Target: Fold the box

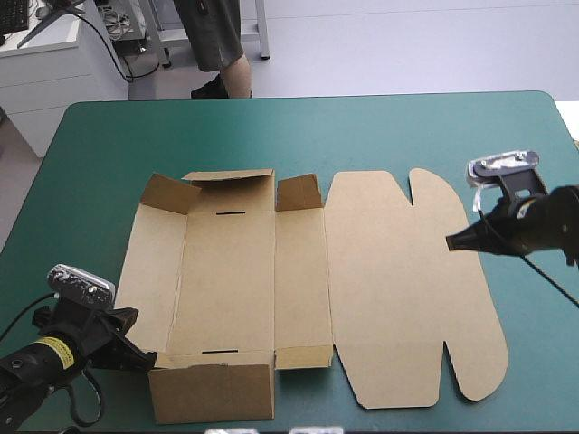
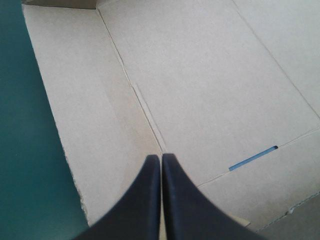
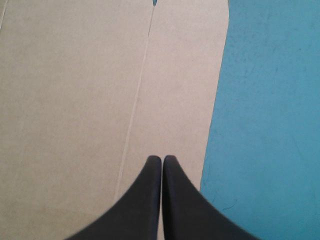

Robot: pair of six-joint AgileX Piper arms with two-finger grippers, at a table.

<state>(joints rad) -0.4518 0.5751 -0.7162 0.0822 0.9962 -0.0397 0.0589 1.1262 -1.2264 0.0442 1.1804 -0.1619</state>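
The brown box (image 1: 308, 280) lies mostly flat in the middle of the teal-green table, its lid panel (image 1: 407, 289) spread out to the right. The far wall (image 1: 226, 185) stands partly raised, and the near wall (image 1: 213, 389) stands up at the front. My left gripper (image 1: 145, 360) is shut and empty at the box's near left corner; in its wrist view the left gripper (image 2: 161, 157) points over the left side panel (image 2: 95, 130), next to a slot (image 2: 252, 158). My right gripper (image 1: 452, 242) is shut and empty at the lid's right edge; the right gripper (image 3: 162, 159) hovers over the lid flap (image 3: 100, 100).
Bare teal-green cover (image 1: 289, 136) runs along the far side of the table and to the left of the box (image 1: 72, 199). The cover also shows beside the lid's right edge (image 3: 270, 125).
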